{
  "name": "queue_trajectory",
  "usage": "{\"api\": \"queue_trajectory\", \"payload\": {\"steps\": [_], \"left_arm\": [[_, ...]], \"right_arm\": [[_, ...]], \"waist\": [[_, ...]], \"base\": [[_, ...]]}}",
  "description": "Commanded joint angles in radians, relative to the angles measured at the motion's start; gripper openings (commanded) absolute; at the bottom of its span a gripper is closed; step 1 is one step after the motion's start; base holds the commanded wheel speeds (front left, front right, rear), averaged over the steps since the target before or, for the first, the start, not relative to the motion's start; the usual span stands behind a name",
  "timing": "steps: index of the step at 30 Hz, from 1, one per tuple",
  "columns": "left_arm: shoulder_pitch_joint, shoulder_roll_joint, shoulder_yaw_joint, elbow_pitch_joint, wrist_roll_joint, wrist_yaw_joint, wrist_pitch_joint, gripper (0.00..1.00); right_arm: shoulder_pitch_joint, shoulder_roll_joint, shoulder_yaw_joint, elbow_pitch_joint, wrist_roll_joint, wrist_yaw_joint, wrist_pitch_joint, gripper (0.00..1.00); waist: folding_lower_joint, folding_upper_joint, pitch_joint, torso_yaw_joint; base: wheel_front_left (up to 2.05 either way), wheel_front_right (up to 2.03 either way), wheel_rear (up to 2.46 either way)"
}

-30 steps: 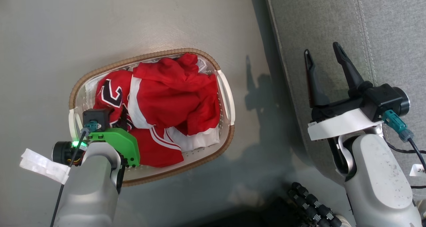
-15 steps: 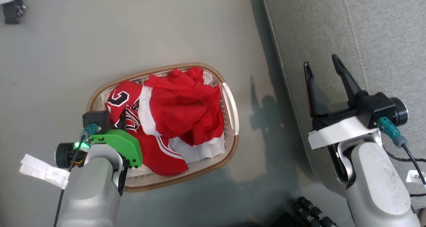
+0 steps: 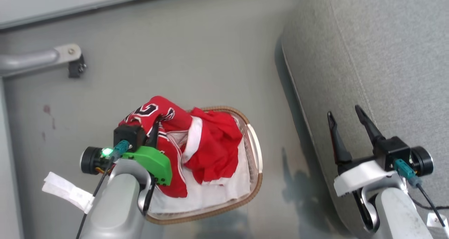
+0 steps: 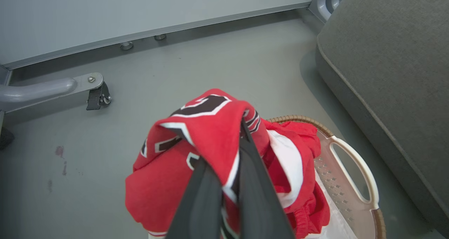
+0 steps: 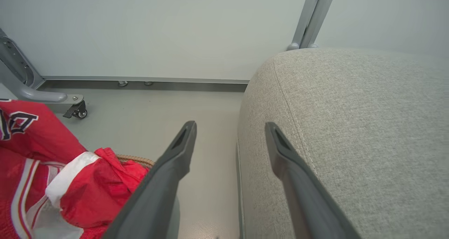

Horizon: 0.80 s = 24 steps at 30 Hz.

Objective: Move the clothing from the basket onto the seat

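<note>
Your left gripper (image 4: 228, 151) is pressed together on a fold of the lettered jersey (image 4: 207, 127). The cloth drapes over the fingertips above the basket (image 3: 255, 151), and its lower part trails down inside. The plain red garment (image 3: 214, 144) lies in the basket on the white liner (image 3: 217, 193), bunched right against the jersey.

Your right gripper (image 3: 343, 111) hovers spread wide and empty over the near edge of the seat (image 3: 386, 56). No clothing is on the seat.

Watch three things:

- **Thin pinch:** the grip looks like one narrow fold, so a quick swing could let the jersey slide out onto the floor (image 3: 193, 56) between basket and seat.
- **Clinging garment:** the plain garment may ride up with the jersey and drop halfway across.
- **Snagged hem:** a trailing hem caught on the rim or the liner could drag or tip the light basket.
</note>
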<state>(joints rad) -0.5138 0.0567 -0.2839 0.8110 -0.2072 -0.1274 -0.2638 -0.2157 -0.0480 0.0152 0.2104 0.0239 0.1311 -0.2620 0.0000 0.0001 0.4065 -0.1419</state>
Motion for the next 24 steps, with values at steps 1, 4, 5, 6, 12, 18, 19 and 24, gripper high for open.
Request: {"api": "queue_trajectory", "payload": {"steps": [1, 4, 5, 6, 12, 18, 19, 24], "left_arm": [[0.019, -0.001, -0.023, -0.031, -0.012, -0.005, -0.001, 0.00], [0.022, 0.009, -0.071, -0.091, -0.022, -0.005, -0.001, 0.00], [0.016, 0.020, -0.088, -0.111, -0.027, -0.005, -0.001, 0.00], [0.011, 0.027, -0.104, -0.126, -0.031, -0.004, -0.001, 0.00], [-0.061, 0.074, -0.233, -0.238, -0.100, -0.004, -0.001, 0.00], [-0.187, 0.126, -0.333, -0.315, -0.163, -0.003, -0.001, 0.00], [-0.208, 0.136, -0.349, -0.321, -0.172, -0.003, -0.001, 0.00], [-0.297, 0.157, -0.411, -0.347, -0.201, -0.002, 0.002, 0.00]], "right_arm": [[0.034, -0.004, -0.006, 0.007, -0.009, -0.001, -0.005, 1.00], [0.070, -0.004, -0.009, 0.013, -0.016, -0.001, -0.005, 1.00], [0.082, -0.004, -0.008, 0.015, -0.018, -0.001, -0.005, 1.00], [0.092, -0.004, -0.008, 0.018, -0.019, -0.001, -0.005, 1.00], [0.152, -0.004, -0.012, 0.028, -0.029, -0.001, -0.005, 1.00], [0.179, -0.004, -0.001, 0.034, -0.027, -0.001, -0.005, 1.00], [0.182, -0.004, 0.003, 0.033, -0.026, -0.001, -0.005, 1.00], [0.172, -0.004, 0.028, 0.025, -0.025, -0.001, -0.005, 1.00]], "waist": [[0.0000, -0.0001, -0.178, 0.065], [0.0000, -0.0001, -0.247, 0.074], [0.0000, -0.0001, -0.270, 0.075], [0.0000, -0.0001, -0.288, 0.076], [0.0000, -0.0001, -0.383, 0.083], [0.0000, -0.0001, -0.424, 0.081], [0.0000, -0.0001, -0.429, 0.080], [0.0000, -0.0001, -0.449, 0.074]], "base": [[0.00, 0.00, 0.00], [0.00, 0.00, 0.00], [0.00, 0.00, 0.00], [0.00, 0.00, 0.00], [0.00, 0.00, 0.00], [0.00, 0.00, 0.00], [0.00, 0.00, 0.00], [0.00, 0.00, 0.00]]}}
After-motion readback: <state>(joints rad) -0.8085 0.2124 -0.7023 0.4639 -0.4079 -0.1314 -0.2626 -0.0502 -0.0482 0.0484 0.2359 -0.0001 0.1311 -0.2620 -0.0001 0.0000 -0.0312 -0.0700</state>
